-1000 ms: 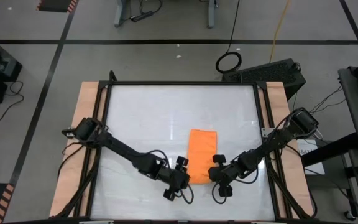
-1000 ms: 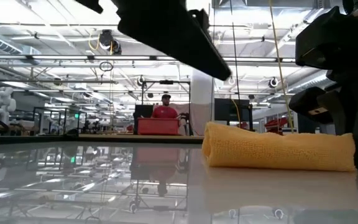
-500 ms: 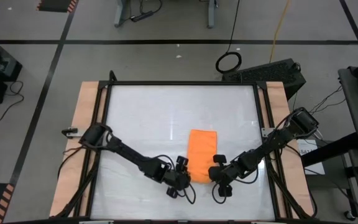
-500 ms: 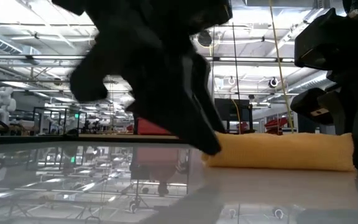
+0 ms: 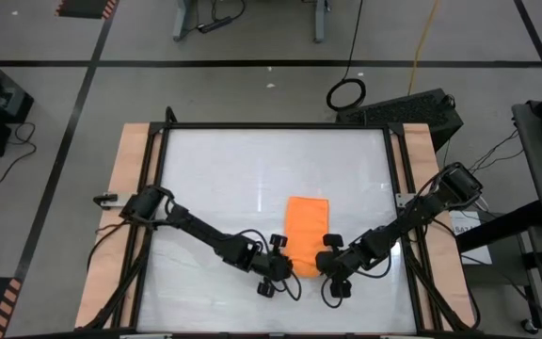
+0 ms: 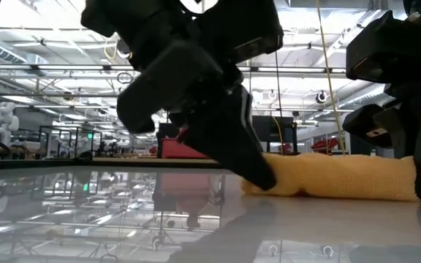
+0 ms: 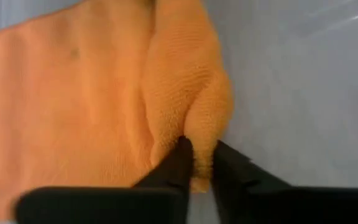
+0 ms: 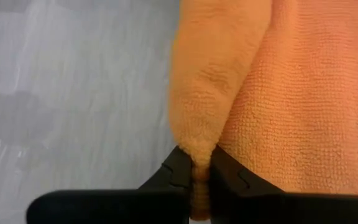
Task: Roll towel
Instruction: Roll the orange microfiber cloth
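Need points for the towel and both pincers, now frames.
towel point(image 5: 307, 224): high view, middle of the flat orange part.
left pincer point(image 7: 197, 163): left wrist view, between its fingertips, shut on the towel's rolled edge.
right pincer point(image 8: 194, 168): right wrist view, between its fingertips, shut on the towel's rolled edge.

White glossy table point(image 5: 215, 179) fills centre of the high view, black frame around it, bare wood strips along left and right sides. Orange towel point(image 5: 306, 233) lies on it, lower centre-right of frame, folded into a narrow strip, near end bunched into a low roll. Tabletop reflects the ceiling lights in the low view.
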